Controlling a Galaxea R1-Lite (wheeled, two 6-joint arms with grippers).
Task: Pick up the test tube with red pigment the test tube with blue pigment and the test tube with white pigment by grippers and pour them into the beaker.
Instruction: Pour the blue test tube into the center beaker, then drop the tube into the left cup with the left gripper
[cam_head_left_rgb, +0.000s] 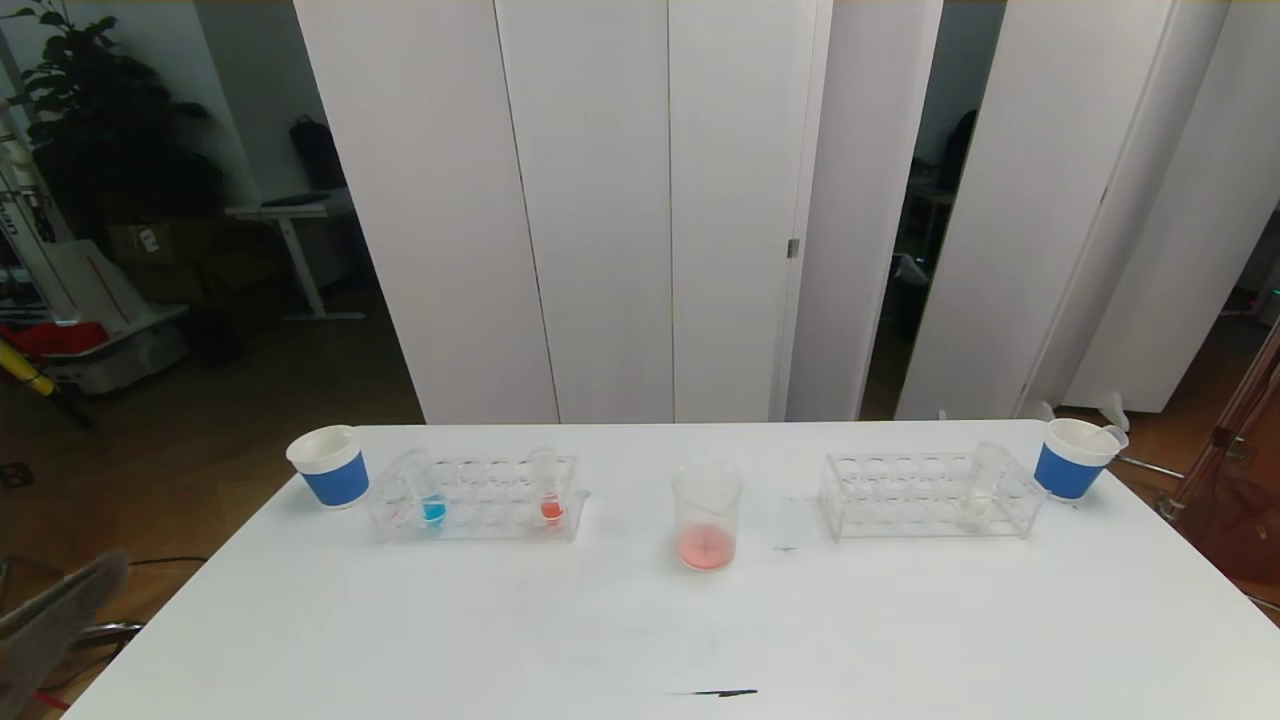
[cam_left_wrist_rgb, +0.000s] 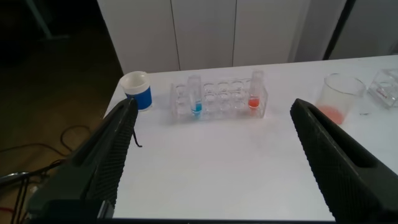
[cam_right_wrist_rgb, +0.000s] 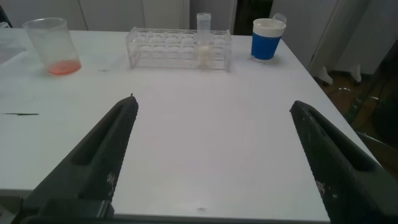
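Both grippers hover low over the near worktop (cam_head_left_rgb: 640, 620), fingers spread wide and holding nothing.

The left gripper (cam_left_wrist_rgb: 211, 155) faces a rack with the test tube with blue pigment (cam_left_wrist_rgb: 195, 99) and a red-filled tube (cam_left_wrist_rgb: 254, 96); the right gripper (cam_right_wrist_rgb: 211, 155) faces the test tube with white pigment (cam_right_wrist_rgb: 203, 38). All stand well beyond the fingers, as does the beaker (cam_head_left_rgb: 706, 516), between the racks, holding red liquid.

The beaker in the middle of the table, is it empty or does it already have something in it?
Not empty. The beaker stands upright with a shallow layer of pinkish-red liquid covering its bottom; the rest of it is clear.
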